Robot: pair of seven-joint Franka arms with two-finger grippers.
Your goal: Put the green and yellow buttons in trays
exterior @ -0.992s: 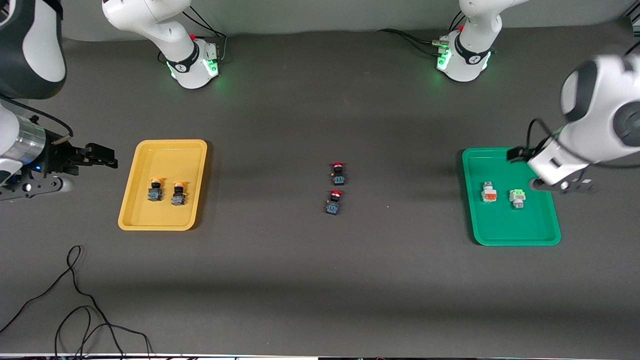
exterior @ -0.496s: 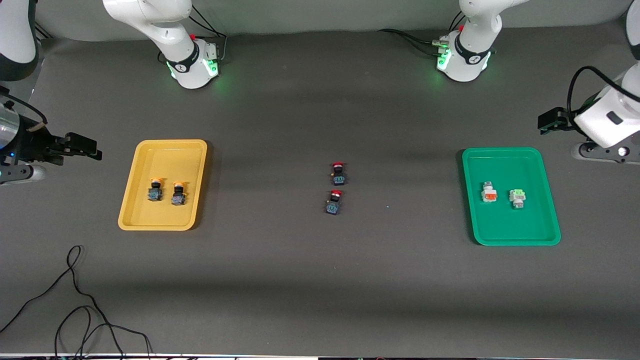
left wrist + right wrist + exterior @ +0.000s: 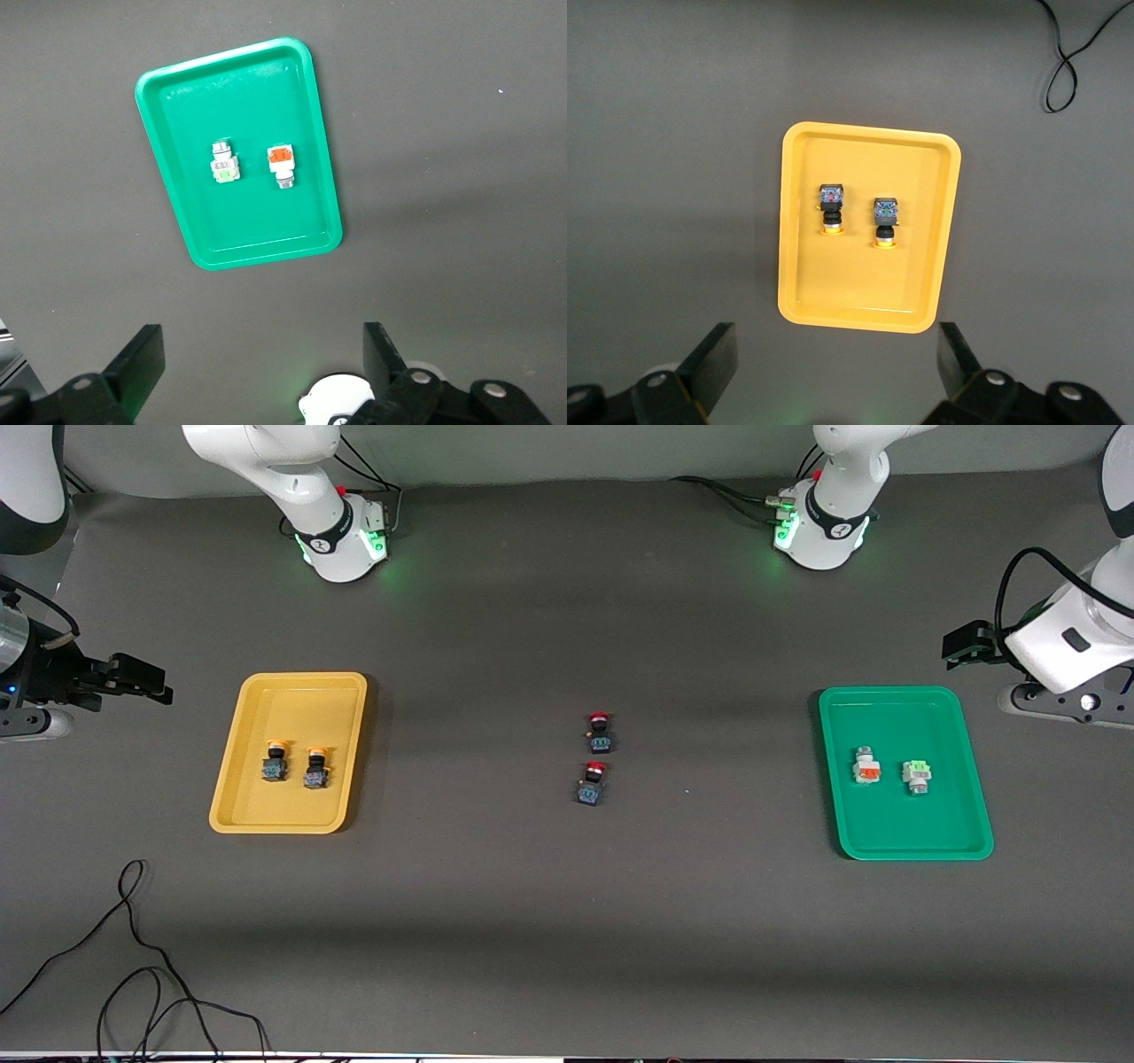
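The yellow tray [image 3: 301, 700] lies toward the right arm's end and holds two orange-yellow capped buttons [image 3: 275, 762] [image 3: 316, 767] side by side. They also show in the right wrist view [image 3: 831, 209] [image 3: 885, 221]. The green tray [image 3: 904, 833] lies toward the left arm's end and holds the white green-faced button [image 3: 917, 776], which also shows in the left wrist view [image 3: 224, 163]. My left gripper [image 3: 261, 359] is open and empty, high beside the green tray [image 3: 310, 142]. My right gripper [image 3: 833, 363] is open and empty, high beside the yellow tray [image 3: 921, 159].
A white button with an orange face [image 3: 866, 766] lies in the green tray beside the green-faced one. Two red-capped black-blue buttons [image 3: 600, 732] [image 3: 592, 783] stand mid-table. A black cable [image 3: 133, 957] loops near the front edge at the right arm's end.
My left arm has lifted off the green tray and drawn back past its edge toward the table's end. My right arm has drawn a little farther from the yellow tray. The buttons have not moved.
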